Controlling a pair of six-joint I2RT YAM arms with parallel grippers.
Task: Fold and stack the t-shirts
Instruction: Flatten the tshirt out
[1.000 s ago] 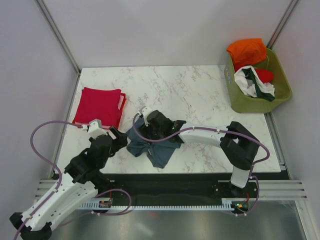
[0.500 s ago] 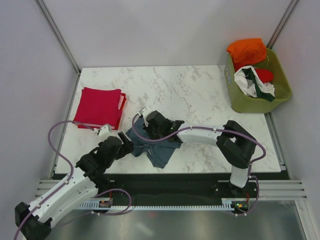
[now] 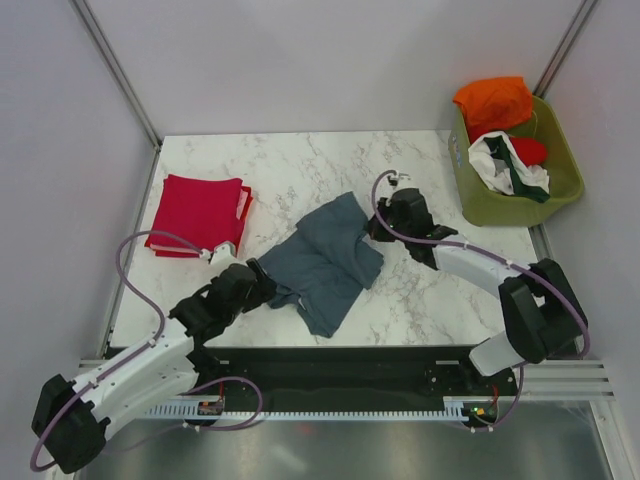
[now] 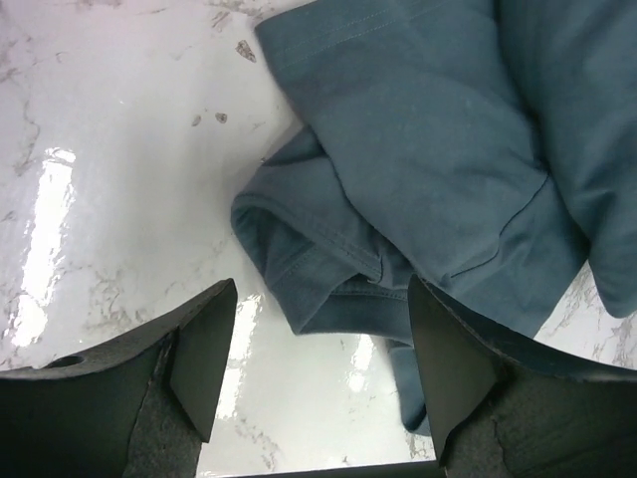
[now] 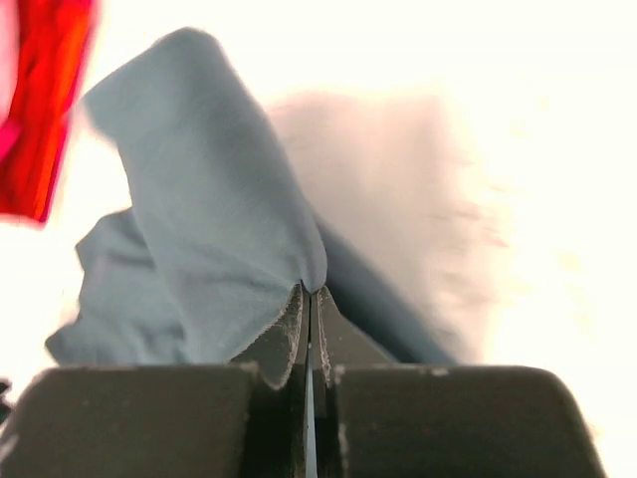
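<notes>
Scanning from the left of the top view, I see the red tee point(image 3: 198, 213) folded flat at the upper left of the table point(image 3: 300, 165), in the same spot as a second ago. Just below and right of it, my left gripper point(image 4: 320, 344) has slid forward to the left edge of the blue tee point(image 3: 325, 262). The wrist view shows its fingers spread wide and holding nothing, with a rumpled hem lying between them. The blue tee has changed most. It was bunched in a dark lump at lower centre, and now it is drawn out into a broad sheet reaching toward the upper right, with one flap trailing toward the near edge. My right gripper point(image 3: 380, 224) has travelled from left of centre to right of centre, and its wrist view shows the fingers clamped tight on a raised peak of blue cloth. At far right the basket point(image 3: 515, 205) sits unchanged, with the orange tee point(image 3: 494, 100) on its rim and a white tee point(image 3: 497, 160) inside.
</notes>
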